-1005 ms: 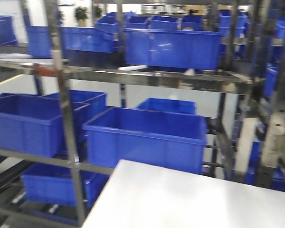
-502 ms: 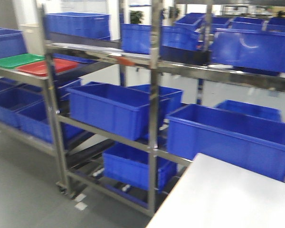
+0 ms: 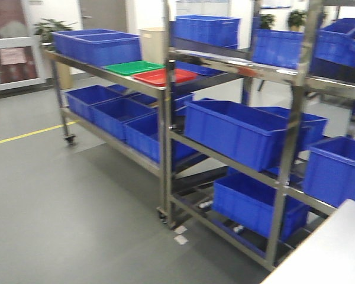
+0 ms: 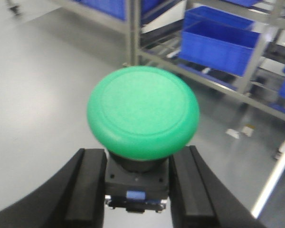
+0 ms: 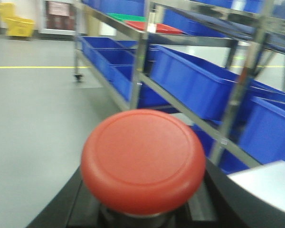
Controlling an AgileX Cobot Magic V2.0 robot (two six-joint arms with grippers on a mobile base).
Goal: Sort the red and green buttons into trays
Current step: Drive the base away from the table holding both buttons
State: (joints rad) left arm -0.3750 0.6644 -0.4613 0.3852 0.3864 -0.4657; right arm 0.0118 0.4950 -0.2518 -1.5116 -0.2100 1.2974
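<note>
My left gripper (image 4: pixel 137 185) is shut on the green button (image 4: pixel 142 111); its black fingers (image 4: pixel 88 190) press the dark boxy body under the round green cap. My right gripper (image 5: pixel 142 213) is shut on the red button (image 5: pixel 143 159), whose red cap hides most of its body. The green tray (image 3: pixel 133 67) and the red tray (image 3: pixel 164 76) lie side by side on the top of a steel shelf cart, far ahead at centre left. Both trays also show in the right wrist view, the red tray (image 5: pixel 154 26) nearer. Neither gripper shows in the front view.
Steel racks (image 3: pixel 165 136) carry several deep blue crates (image 3: pixel 239 131) on all levels. A cream tub (image 3: pixel 152 36) stands behind the trays. Grey floor (image 3: pixel 59 195) with a yellow line lies to the left. A white table corner (image 3: pixel 325 254) is at bottom right.
The front view has swung left: the racks slid right, the trays moved from the left edge toward the centre, and the white table has shrunk to the bottom right corner.
</note>
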